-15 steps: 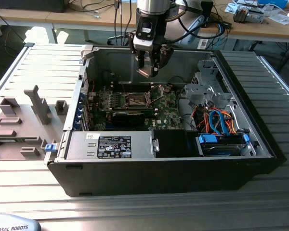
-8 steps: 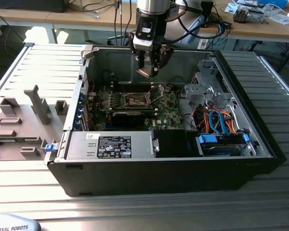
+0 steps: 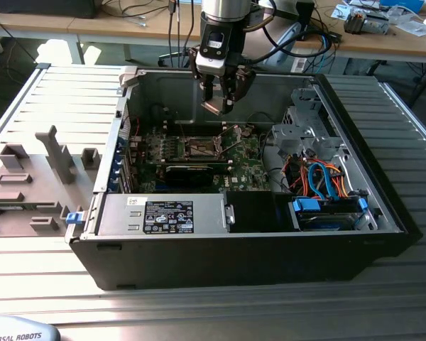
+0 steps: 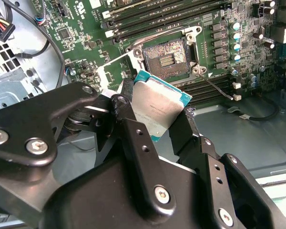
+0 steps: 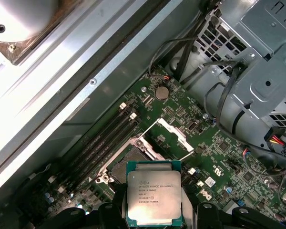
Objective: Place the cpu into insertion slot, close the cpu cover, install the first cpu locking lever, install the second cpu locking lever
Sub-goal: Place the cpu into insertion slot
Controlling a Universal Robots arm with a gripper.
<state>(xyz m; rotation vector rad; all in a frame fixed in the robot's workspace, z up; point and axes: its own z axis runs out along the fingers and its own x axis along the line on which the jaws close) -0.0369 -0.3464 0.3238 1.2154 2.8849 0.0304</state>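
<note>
- Exterior view: my end effector (image 3: 218,105) hangs inside the computer case (image 3: 387,209).
- Second wrist view: it grips the cpu (image 4: 158,106), tilted, above the bare socket (image 4: 166,57).
- First wrist view: the cpu cover (image 5: 174,136) lies open.

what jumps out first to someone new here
The silver cpu is pinched in the gripper, above the green motherboard. On the board the empty socket lies exposed, its cpu cover swung open. Everything sits inside an open black computer case.
</note>
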